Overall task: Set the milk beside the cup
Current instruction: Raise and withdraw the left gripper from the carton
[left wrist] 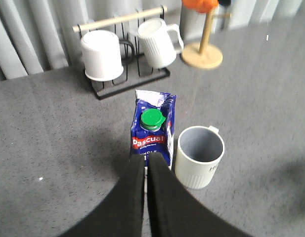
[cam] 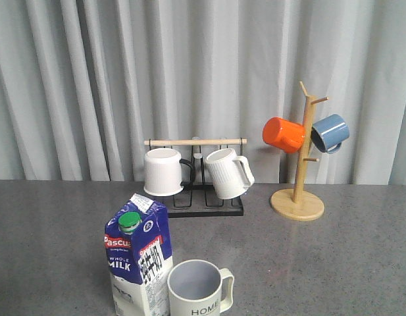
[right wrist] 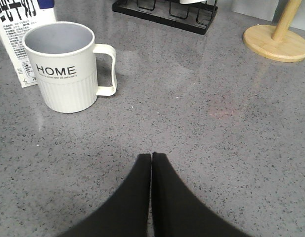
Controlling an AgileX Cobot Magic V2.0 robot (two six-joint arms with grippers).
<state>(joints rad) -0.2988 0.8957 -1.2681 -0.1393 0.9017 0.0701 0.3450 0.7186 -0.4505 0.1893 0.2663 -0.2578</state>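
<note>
The milk (cam: 137, 257) is a blue-and-white carton with a green cap, standing upright at the table's front left. It also shows in the left wrist view (left wrist: 153, 129) and partly in the right wrist view (right wrist: 21, 29). The cream "HOME" cup (cam: 199, 289) stands right beside it on its right, also in the left wrist view (left wrist: 199, 155) and the right wrist view (right wrist: 65, 69). My left gripper (left wrist: 146, 159) is shut and empty, above and just short of the carton. My right gripper (right wrist: 152, 156) is shut and empty, over bare table to the cup's right.
A black rack (cam: 196, 197) with a wooden bar holds a white mug (cam: 163, 171) with a black handle and an all-white mug (cam: 228, 172) at the back. A wooden mug tree (cam: 300, 191) holds an orange mug (cam: 283, 134) and a blue mug (cam: 330, 133). Grey curtain behind.
</note>
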